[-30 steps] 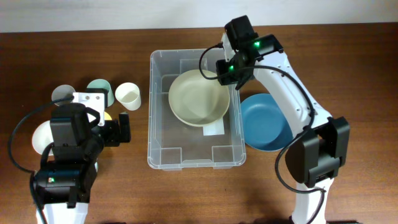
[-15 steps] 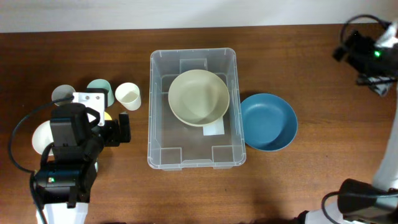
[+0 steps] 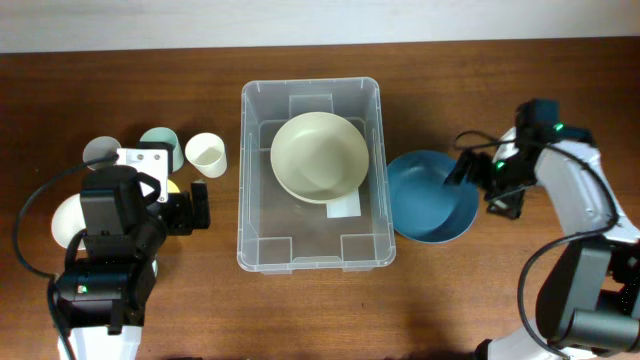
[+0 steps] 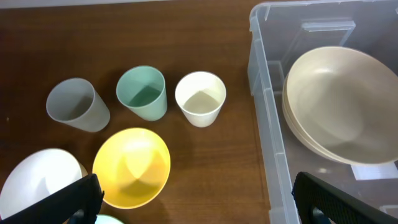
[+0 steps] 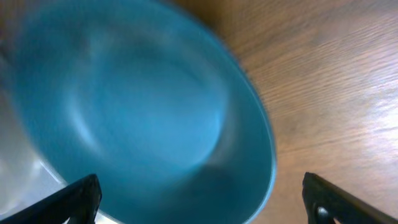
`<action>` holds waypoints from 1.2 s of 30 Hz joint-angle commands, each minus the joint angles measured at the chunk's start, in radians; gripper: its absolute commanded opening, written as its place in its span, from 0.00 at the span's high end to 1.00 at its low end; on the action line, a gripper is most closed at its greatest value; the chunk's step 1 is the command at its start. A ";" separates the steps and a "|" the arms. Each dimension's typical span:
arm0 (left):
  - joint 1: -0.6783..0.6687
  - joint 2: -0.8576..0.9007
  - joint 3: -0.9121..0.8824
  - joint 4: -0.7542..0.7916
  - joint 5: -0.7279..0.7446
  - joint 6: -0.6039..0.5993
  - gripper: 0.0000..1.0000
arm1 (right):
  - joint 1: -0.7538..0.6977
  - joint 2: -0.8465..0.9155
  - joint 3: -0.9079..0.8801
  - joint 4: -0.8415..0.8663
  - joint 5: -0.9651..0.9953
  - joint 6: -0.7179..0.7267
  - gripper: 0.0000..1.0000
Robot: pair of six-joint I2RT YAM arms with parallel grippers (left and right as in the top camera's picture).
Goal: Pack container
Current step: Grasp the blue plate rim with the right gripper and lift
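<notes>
The container (image 3: pixel 252 215), a large clear bin, sits mid-table with a cream bowl (image 3: pixel 320 155) resting in its far half. A blue bowl (image 3: pixel 425 195) lies on the wood just right of the bin. My right gripper (image 3: pixel 483 188) hovers open at that bowl's right rim, holding nothing. The right wrist view shows the blue bowl (image 5: pixel 137 112) blurred below the wide jaws of that gripper (image 5: pixel 202 199). My left gripper (image 3: pixel 197 208) is open and empty, left of the bin. The left wrist view shows the container (image 4: pixel 268 118) and the cream bowl (image 4: pixel 342 102).
Left of the bin stand a grey cup (image 4: pixel 78 104), a green cup (image 4: pixel 143 92) and a cream cup (image 4: pixel 200 98). A yellow bowl (image 4: pixel 132 167) and a white bowl (image 4: pixel 37 183) sit nearer my left arm. A white label (image 3: pixel 345 207) lies on the bin's base.
My right gripper let go of the cream bowl in the container and opened. It swung out to the far right, then came to the blue bowl's right rim. The left arm stayed still.
</notes>
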 commanded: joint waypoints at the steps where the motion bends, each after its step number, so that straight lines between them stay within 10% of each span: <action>1: 0.002 -0.004 0.022 0.001 0.000 -0.006 0.00 | 0.008 -0.008 -0.107 0.102 -0.009 -0.003 0.01; 8: 0.002 -0.004 0.022 0.001 0.000 -0.006 0.00 | 0.008 -0.008 -0.211 0.237 -0.001 0.009 0.20; 11: 0.002 -0.004 0.022 0.001 0.000 -0.006 0.00 | 0.008 -0.008 -0.246 0.285 -0.002 0.024 0.60; 18: 0.002 -0.004 0.022 0.001 0.000 -0.006 0.00 | 0.008 -0.008 -0.246 0.284 -0.001 0.024 0.86; 36: 0.002 -0.004 0.022 0.001 0.000 -0.006 0.00 | 0.004 -0.022 -0.168 0.319 0.051 0.068 0.96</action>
